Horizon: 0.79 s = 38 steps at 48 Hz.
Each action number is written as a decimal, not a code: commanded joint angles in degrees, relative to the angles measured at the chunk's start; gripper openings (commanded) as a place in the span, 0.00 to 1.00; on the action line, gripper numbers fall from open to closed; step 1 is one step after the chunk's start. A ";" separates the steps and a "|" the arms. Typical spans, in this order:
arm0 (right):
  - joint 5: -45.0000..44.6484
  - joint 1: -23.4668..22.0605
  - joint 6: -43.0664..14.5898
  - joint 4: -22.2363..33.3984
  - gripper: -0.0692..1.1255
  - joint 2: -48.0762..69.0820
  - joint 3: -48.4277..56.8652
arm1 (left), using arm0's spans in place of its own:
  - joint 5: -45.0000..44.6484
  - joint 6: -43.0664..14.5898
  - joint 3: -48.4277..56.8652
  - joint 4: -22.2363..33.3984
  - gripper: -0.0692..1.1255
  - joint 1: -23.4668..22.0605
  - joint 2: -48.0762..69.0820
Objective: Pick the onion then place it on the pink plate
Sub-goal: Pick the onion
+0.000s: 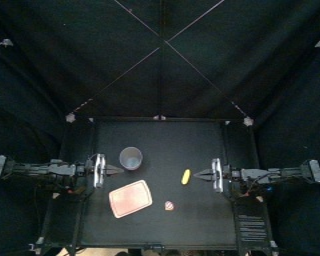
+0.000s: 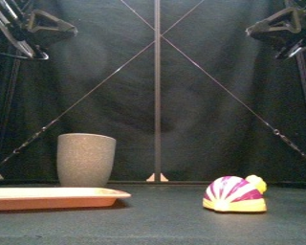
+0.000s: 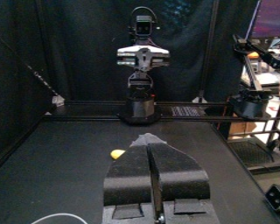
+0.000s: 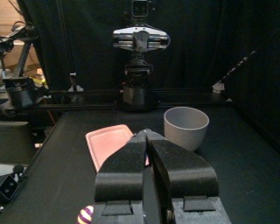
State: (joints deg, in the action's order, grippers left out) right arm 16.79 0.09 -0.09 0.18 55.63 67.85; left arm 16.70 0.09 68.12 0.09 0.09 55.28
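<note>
Onion [image 2: 235, 193] fronts front view; yellow toy [image 1: 186, 176] shows from top.

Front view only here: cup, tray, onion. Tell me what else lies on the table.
Observer: A small yellow toy lies farther back than the onion, a little to its right.
Operator: Report the grippers.
Observer: The left gripper and right gripper are both shut, parked at either side.
Operator: Place the cup.
Observer: The grey cup stands behind the pink tray, apart from it.
</note>
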 commanded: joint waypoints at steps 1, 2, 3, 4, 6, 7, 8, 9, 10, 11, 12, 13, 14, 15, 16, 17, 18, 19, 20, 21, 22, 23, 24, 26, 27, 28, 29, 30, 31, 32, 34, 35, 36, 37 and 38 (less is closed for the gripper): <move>-0.62 0.00 -0.44 -0.70 0.17 -1.85 -1.67 | -3.16 -0.09 -2.64 0.00 0.18 0.26 -0.44; -1.05 0.00 -0.70 -0.88 0.18 -2.20 -1.85 | -4.39 -0.09 -2.90 0.00 0.18 0.35 -0.44; -1.58 0.00 -0.97 -1.23 0.19 -2.55 -2.02 | -5.10 -0.09 -3.16 0.00 0.18 0.35 -0.35; -2.11 0.00 -1.23 -1.58 0.20 -3.08 -2.29 | -5.80 -0.09 -3.34 0.00 0.18 0.35 -0.35; -3.43 0.00 -1.93 -2.72 0.24 -4.13 -2.99 | -6.94 -0.09 -3.69 0.00 0.18 0.44 -0.35; -4.04 0.00 -2.37 -3.34 0.27 -4.83 -3.34 | -7.47 -0.09 -3.78 0.00 0.18 0.44 -0.35; -4.66 0.09 -2.90 -4.22 0.29 -5.45 -3.87 | -7.91 -0.09 -3.96 0.00 0.18 0.53 -0.35; -5.62 0.09 -3.52 -5.54 0.34 -6.59 -4.57 | -8.44 -0.09 -4.04 0.00 0.18 0.53 -0.35; -6.15 0.09 -4.04 -6.59 0.38 -7.38 -5.19 | -8.79 -0.09 -4.22 0.00 0.18 0.62 -0.35; -6.59 0.26 -4.48 -7.73 0.42 -8.26 -5.80 | -8.96 -0.09 -4.22 0.00 0.18 0.62 -0.35; -7.03 0.44 -5.10 -8.79 0.46 -9.05 -6.33 | -9.05 -0.09 -4.31 0.00 0.18 0.62 -0.35; -7.47 0.62 -5.62 -9.93 0.50 -9.84 -6.94 | -9.14 -0.09 -4.31 0.00 0.18 0.70 -0.35; -7.82 0.79 -6.15 -11.07 0.55 -10.72 -7.65 | -9.14 -0.09 -4.31 0.09 0.18 0.79 -0.35; -8.17 1.05 -6.68 -12.22 0.60 -11.69 -8.17 | -9.23 -0.09 -4.22 0.00 0.18 0.88 -0.35; -8.44 1.32 -7.12 -13.01 0.65 -12.66 -8.70 | -9.23 -0.09 -4.22 0.00 0.18 0.88 -0.35; -8.70 1.58 -7.38 -13.80 0.69 -13.54 -9.32 | -9.23 -0.09 -4.22 0.00 0.18 0.97 -0.35; -8.96 1.85 -7.65 -14.50 0.74 -14.50 -9.84 | -9.23 -0.09 -4.13 0.00 0.18 1.05 -0.35; -9.23 2.11 -7.82 -15.29 0.78 -15.47 -10.46 | -9.23 -0.18 -4.13 0.00 0.18 1.05 -0.35; -9.67 2.46 -7.82 -16.26 0.84 -16.96 -11.16 | -9.23 -0.18 -4.04 0.00 0.18 1.14 -0.35; -9.93 2.64 -7.82 -16.88 0.88 -17.93 -11.69 | -9.23 -0.18 -4.04 0.00 0.18 1.23 -0.35; -10.20 2.81 -7.82 -17.49 0.92 -18.90 -12.22 | -9.23 -0.09 -4.04 0.00 0.18 1.41 -0.35; -10.46 3.08 -7.82 -17.93 0.94 -19.86 -12.66 | -9.40 -0.18 -4.04 0.00 0.18 1.41 -0.35; -10.81 3.25 -7.82 -18.37 0.95 -20.74 -13.10 | -9.49 -0.18 -4.04 0.00 0.18 1.49 -0.35; -11.43 3.78 -7.82 -19.07 0.96 -22.50 -14.06 | -9.49 -0.18 -3.96 0.00 0.19 1.85 -0.26; -11.78 3.96 -7.91 -19.34 0.95 -23.38 -14.50 | -9.58 -0.18 -3.96 0.00 0.19 1.93 -0.35; -12.22 4.22 -7.91 -19.69 0.95 -24.17 -14.94 | -9.58 -0.18 -3.87 -0.09 0.19 2.02 -0.35; -12.57 4.39 -8.00 -20.04 0.94 -24.96 -15.38 | -9.58 -0.18 -3.87 -0.09 0.19 2.11 -0.26; -13.36 4.66 -8.17 -20.74 0.94 -26.02 -15.82 | -9.67 -0.18 -3.87 -0.09 0.19 2.29 -0.35; -14.15 4.92 -8.09 -21.36 0.93 -26.89 -16.08 | -9.58 -0.18 -3.87 -0.09 0.19 2.37 -0.35; -15.03 5.27 -8.09 -22.06 0.93 -27.60 -16.44 | -9.58 -0.18 -3.87 -0.09 0.19 2.55 -0.35; -16.70 5.71 -8.26 -23.55 0.93 -28.92 -16.96 | -9.67 -0.18 -3.78 -0.09 0.19 2.90 -0.26; -17.67 5.98 -8.44 -24.26 0.93 -29.62 -17.23 | -9.67 -0.18 -3.69 -0.09 0.19 3.08 -0.35; -18.81 6.33 -8.44 -25.14 0.93 -30.41 -17.58 | -9.67 -0.18 -3.60 -0.09 0.19 3.16 -0.35; -19.86 6.77 -8.44 -26.02 0.93 -31.20 -17.93 | -9.67 -0.18 -3.52 -0.09 0.19 3.43 -0.35; -21.62 7.29 -8.44 -27.33 0.93 -32.34 -18.46 | -9.67 -0.18 -3.43 -0.09 0.19 3.52 -0.26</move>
State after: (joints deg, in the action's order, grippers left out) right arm -1.23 5.98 -8.44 -24.17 25.40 51.94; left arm 6.86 -0.09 65.65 0.09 2.99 55.28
